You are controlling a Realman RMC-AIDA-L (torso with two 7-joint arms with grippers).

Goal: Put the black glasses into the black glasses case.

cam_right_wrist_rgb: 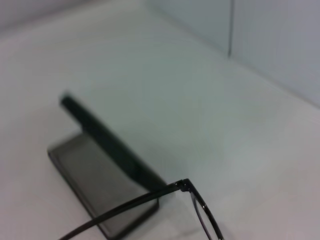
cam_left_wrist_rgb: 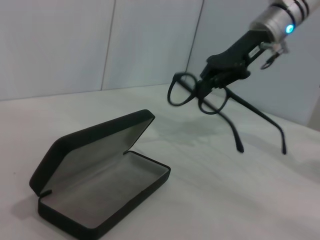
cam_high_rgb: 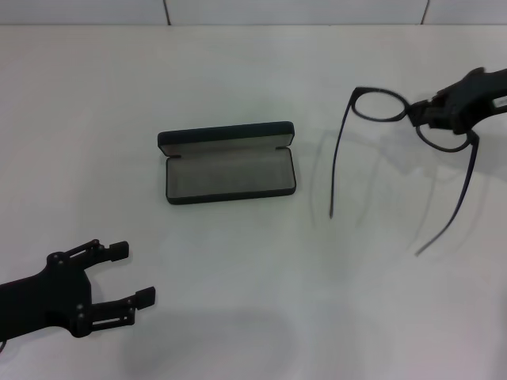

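The black glasses case (cam_high_rgb: pixel 230 172) lies open in the middle of the white table, its lid standing up on the far side and its grey lining bare. To its right, my right gripper (cam_high_rgb: pixel 417 112) is shut on the bridge of the black glasses (cam_high_rgb: pixel 379 104). They hang above the table with both temple arms unfolded and pointing down towards me. The left wrist view shows the case (cam_left_wrist_rgb: pixel 100 195) close by, with the glasses (cam_left_wrist_rgb: pixel 181 91) and the right gripper (cam_left_wrist_rgb: pixel 212 82) beyond it. The right wrist view shows one temple hinge (cam_right_wrist_rgb: pixel 184 185) over the case (cam_right_wrist_rgb: pixel 95 175). My left gripper (cam_high_rgb: pixel 132 273) stands open at the near left.
The white table (cam_high_rgb: pixel 253 317) ends at a pale panelled wall (cam_high_rgb: pixel 238 9) along the far side. Shadows of the glasses fall on the table to the right of the case.
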